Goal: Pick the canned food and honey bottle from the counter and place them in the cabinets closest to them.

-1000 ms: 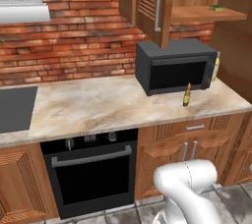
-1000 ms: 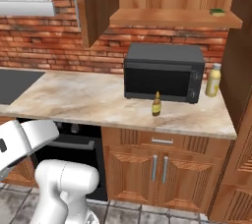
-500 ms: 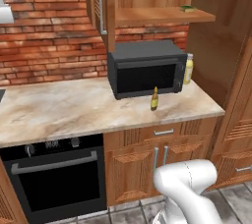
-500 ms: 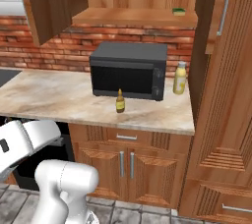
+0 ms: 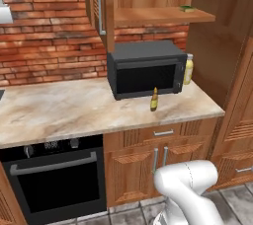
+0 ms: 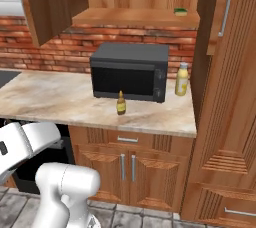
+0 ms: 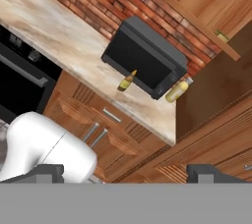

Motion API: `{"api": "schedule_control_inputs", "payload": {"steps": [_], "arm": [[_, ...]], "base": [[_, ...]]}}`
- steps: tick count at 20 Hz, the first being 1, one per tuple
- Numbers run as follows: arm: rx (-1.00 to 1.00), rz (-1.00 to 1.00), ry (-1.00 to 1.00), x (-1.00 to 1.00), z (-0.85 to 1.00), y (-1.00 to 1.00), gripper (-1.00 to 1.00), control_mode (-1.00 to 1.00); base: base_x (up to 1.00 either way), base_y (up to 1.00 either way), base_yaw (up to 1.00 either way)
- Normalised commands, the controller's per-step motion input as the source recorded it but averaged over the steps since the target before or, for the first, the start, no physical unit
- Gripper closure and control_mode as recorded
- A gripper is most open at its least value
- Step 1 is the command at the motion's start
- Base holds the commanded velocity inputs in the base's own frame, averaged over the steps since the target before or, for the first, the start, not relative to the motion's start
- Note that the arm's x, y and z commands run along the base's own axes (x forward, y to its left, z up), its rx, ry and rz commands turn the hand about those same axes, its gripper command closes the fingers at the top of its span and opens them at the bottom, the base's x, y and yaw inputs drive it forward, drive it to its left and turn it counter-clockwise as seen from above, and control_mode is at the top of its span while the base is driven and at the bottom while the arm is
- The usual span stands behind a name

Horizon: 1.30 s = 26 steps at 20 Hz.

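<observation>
Honey bottle standing on counter before microwave, lying well beyond gripper, jaws spreading wide, holding nothing

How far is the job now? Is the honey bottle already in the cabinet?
Nothing looks done yet for the honey bottle: it stands upright on the counter in front of the microwave. In hand: nothing, the gripper is open and empty. Left: grasp the bottle and put it on the open cabinet shelf above.
</observation>
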Motion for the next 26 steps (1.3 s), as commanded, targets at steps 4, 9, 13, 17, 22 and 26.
{"api": "schedule_control_inputs", "payload": {"steps": [4,9,13,17,22,26], "arm": [[0.0,0.0,0.0,0.0,0.0,0.0,-1.0,1.0],[0.0,0.0,0.0,0.0,0.0,0.0,-1.0,1.0],[0.0,0.0,0.0,0.0,0.0,0.0,-1.0,1.0],[0.0,0.0,0.0,0.0,0.0,0.0,-1.0,1.0],[0.0,0.0,0.0,0.0,0.0,0.0,-1.0,1.0],[0.0,0.0,0.0,0.0,0.0,0.0,-1.0,-1.0]], "base": [[0.41,0.0,0.0],[0.5,0.0,0.0],[0.52,0.0,0.0],[0.52,0.0,0.0],[0.47,0.0,0.0],[0.12,0.0,0.0]]}}
